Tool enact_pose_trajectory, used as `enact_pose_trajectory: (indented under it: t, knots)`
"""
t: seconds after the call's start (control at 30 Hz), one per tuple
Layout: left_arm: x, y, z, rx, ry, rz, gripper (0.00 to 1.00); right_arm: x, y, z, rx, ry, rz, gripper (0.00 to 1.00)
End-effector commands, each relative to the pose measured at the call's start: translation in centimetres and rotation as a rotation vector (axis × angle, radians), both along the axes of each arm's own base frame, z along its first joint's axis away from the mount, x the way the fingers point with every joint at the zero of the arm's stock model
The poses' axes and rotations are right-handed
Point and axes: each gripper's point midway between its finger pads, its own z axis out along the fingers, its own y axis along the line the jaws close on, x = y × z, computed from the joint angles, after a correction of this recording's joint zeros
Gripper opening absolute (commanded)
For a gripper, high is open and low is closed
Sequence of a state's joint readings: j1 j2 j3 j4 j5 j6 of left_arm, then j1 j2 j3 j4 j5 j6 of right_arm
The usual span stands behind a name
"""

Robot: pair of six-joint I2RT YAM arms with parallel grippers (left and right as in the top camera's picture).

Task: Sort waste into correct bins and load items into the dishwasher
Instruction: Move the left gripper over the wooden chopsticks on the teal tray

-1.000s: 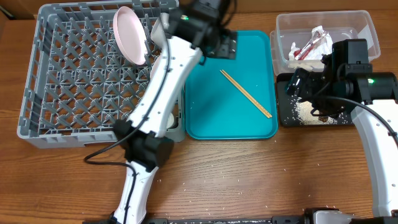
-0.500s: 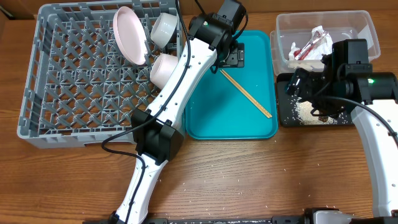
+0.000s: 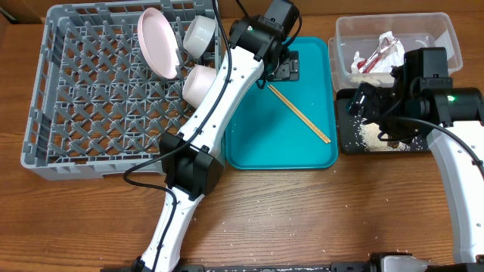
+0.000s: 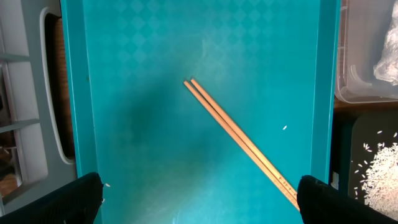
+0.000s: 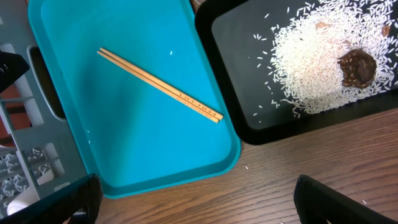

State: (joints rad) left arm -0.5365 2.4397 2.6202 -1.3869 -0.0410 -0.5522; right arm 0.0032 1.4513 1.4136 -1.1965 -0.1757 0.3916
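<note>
- Grey dish rack (image 3: 34, 143): holds a pale round plate (image 3: 156, 41) standing on edge and 2 white bowls (image 3: 200, 34) near its right wall.
- Left gripper (image 4: 199, 199): jaws wide, holding nothing, above the teal tray (image 3: 257, 151).
- 2 wooden chopsticks (image 4: 239, 140): side by side, lying diagonally on the teal tray.
- Clear tub (image 3: 446, 34): contains the crumpled wrapper (image 3: 378, 54).
- Black tray (image 5: 249, 118): holds rice grains (image 5: 311, 68) and a dark brown lump (image 5: 357, 67).
- Right gripper (image 5: 196, 199): jaws wide, empty, above the black tray.

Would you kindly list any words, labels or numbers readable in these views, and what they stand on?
No text can be read anywhere.
Chopsticks: tiny dark marks near one end, too small to read.
Paper wrapper: red print, too blurred to read.
</note>
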Motion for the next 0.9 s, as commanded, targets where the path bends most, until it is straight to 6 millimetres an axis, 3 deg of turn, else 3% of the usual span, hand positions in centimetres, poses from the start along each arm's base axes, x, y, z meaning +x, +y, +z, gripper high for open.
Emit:
enact_pose_trajectory:
  t: [0.0, 0.17, 0.5, 0.77, 0.87]
  knots:
    - [0.1, -0.1, -0.5, 0.001, 0.004, 0.021, 0.99, 0.1, -0.1, 0.0, -0.011, -0.007, 0.002, 1.0]
    - [0.8, -0.4, -1.0, -0.019, -0.005, 0.073, 0.97, 0.1, -0.1, 0.0, -0.011, -0.007, 0.002, 1.0]
    - [0.6, -2.3, -4.9, -0.015, 0.047, 0.123, 0.92, 0.1, -0.1, 0.0, -0.011, -0.007, 0.002, 1.0]
    - [0.0, -5.6, -7.4, -0.007, 0.031, 0.079, 0.77, 0.1, -0.1, 0.0, -0.011, -0.007, 0.002, 1.0]
    - [-0.2, -5.7, -8.6, 0.048, 0.018, 0.092, 0.75, 0.1, -0.1, 0.0, -0.011, -0.007, 0.002, 1.0]
